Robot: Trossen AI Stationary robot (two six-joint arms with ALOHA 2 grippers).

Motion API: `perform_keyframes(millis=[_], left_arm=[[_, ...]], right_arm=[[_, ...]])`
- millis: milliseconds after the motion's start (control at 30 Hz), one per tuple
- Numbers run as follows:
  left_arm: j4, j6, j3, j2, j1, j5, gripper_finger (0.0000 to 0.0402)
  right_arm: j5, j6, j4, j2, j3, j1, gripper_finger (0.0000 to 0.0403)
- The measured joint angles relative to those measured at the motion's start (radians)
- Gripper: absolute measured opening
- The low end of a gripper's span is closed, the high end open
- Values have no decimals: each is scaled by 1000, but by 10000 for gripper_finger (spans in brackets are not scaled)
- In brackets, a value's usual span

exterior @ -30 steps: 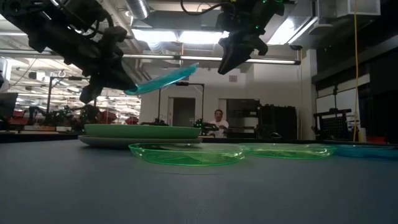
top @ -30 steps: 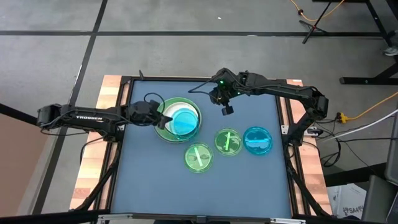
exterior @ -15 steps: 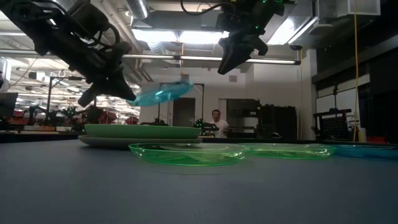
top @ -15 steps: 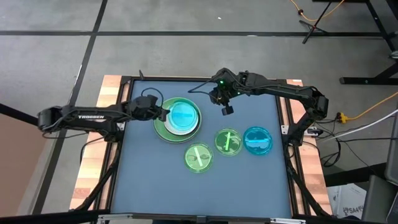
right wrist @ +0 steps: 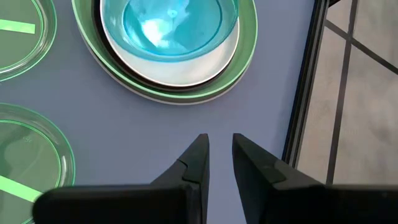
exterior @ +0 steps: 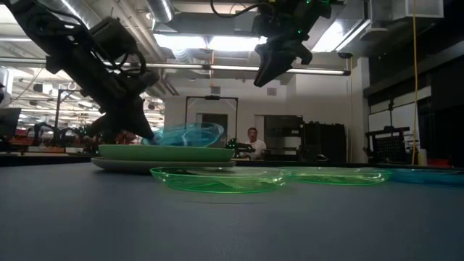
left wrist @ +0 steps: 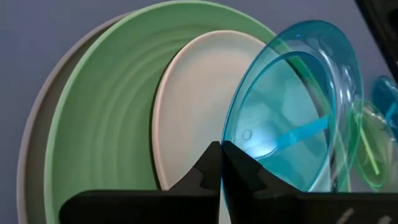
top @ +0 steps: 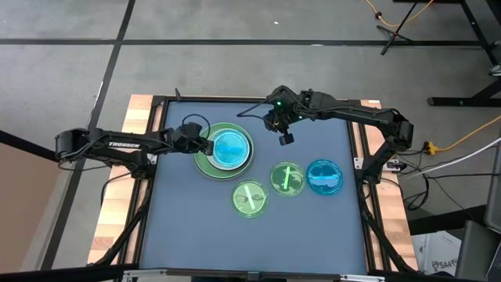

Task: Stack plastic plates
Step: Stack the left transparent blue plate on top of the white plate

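A translucent blue plate (top: pixel 230 146) sits tilted on the white plate (left wrist: pixel 186 106) atop my stack. My left gripper (top: pixel 205 144) pinches its rim. I should lower it level and centred before letting go. My right gripper (top: pixel 285 138) hovers nearby, slightly parted and empty.

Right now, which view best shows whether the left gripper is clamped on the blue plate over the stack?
The left wrist view: the left gripper pinches the blue plate at its rim. The low view shows the plate tilted above the green plate. The high and right wrist views show it centred on the stack, not the grip.
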Motion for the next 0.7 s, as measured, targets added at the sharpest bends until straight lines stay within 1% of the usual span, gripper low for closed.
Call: perform_keyframes(millis=[300,700], left_arm=[[1,0,0,58,0,0,0],[2,-4,1,67,0,-27,1]], right_arm=[[0,0,0,0,0,0,60],[0,0,0,0,0,0,60]])
